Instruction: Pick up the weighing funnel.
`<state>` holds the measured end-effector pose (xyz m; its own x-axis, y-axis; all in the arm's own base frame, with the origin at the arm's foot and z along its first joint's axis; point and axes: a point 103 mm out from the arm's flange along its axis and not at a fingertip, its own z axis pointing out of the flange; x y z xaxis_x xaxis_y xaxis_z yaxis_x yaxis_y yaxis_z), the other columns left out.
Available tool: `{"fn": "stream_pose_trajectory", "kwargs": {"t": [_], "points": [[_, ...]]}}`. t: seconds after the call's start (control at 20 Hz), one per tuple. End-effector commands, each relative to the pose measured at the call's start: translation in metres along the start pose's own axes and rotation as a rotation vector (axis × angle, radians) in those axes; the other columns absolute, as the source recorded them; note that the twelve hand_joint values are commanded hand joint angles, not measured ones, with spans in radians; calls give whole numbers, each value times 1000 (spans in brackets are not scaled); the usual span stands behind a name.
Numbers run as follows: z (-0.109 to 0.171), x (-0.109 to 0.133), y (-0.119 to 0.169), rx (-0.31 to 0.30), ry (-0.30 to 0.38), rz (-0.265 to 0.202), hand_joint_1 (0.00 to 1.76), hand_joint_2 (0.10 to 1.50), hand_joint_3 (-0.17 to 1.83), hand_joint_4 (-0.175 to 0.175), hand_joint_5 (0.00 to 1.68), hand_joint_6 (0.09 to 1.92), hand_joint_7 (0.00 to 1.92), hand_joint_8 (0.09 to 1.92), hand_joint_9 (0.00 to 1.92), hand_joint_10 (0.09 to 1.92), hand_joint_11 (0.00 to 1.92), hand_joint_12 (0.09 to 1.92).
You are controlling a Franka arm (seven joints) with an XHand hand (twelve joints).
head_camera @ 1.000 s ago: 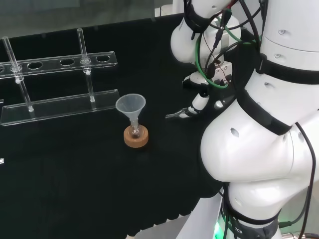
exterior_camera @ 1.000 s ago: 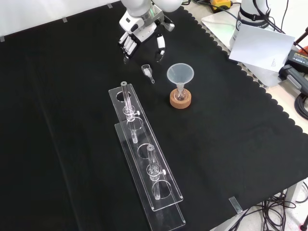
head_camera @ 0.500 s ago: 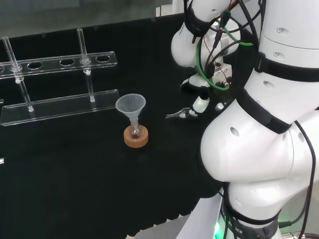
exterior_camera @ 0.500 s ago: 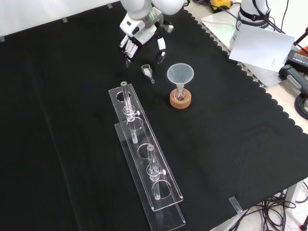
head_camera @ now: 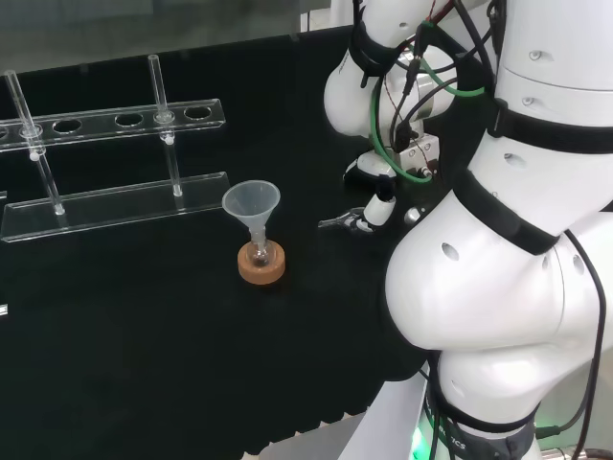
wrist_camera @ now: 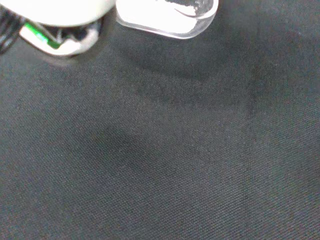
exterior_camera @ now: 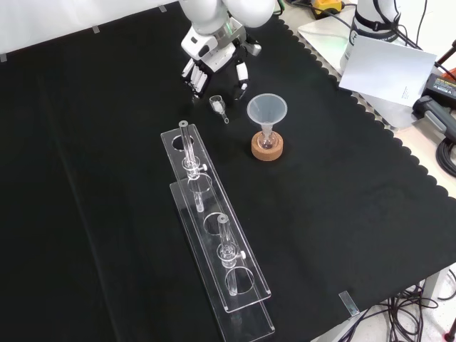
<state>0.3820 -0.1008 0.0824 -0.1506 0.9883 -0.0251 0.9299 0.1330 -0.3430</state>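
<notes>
Rack: I'm looking at the clear test-tube rack [exterior_camera: 214, 242] nearest the front camera. It's standing well apart from where I'm working.
Funnel: the big funnel [exterior_camera: 267, 110] is sitting mouth up in its small flask on the cork ring [exterior_camera: 268, 149], near my target and to its right in the front view.
Weighing funnel: the weighing funnel [exterior_camera: 219, 107] is lying on the black cloth of the counter [exterior_camera: 342, 214], between the rack's far end and the hand.
Long axis: it's running on a slant in the front view, with the bowl end farther off and the short stem pointing back toward the camera and a little right.
Hand: the hand [exterior_camera: 214, 57] is hovering just beyond the piece with its fingers [exterior_camera: 195, 75] relaxed and its thumb [exterior_camera: 241, 80] spread wide. It's grasping nothing.
Key relation: the piece is lying just nearer the camera than the gap between fingers and thumb, apart from both.
Next move: I'm judging that it needs a short reach toward the camera and down, so fingers and thumb are straddling the bowl across its axis.
Risk: clear and light, I'm expecting it to skate on the cloth if one side is touching first.
</notes>
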Motion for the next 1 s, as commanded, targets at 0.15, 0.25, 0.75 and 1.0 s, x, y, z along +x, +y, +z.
{"fn": "stream_pose_trajectory", "kwargs": {"t": [0.15, 0.25, 0.75, 1.0], "points": [[4, -8, 7, -1, 36, 23, 931, 424, 691, -32, 625, 87, 739, 554, 753, 509, 330, 1352], [4, -10, 10, -9, 44, 28, 938, 426, 694, -30, 633, 87, 744, 554, 758, 507, 331, 1350], [10, -7, 14, -16, 36, 9, 965, 419, 729, -21, 707, 101, 863, 544, 834, 462, 365, 1329], [7, -7, 14, -29, 43, 14, 980, 425, 728, -10, 772, 273, 998, 555, 896, 412, 394, 1310]]}}
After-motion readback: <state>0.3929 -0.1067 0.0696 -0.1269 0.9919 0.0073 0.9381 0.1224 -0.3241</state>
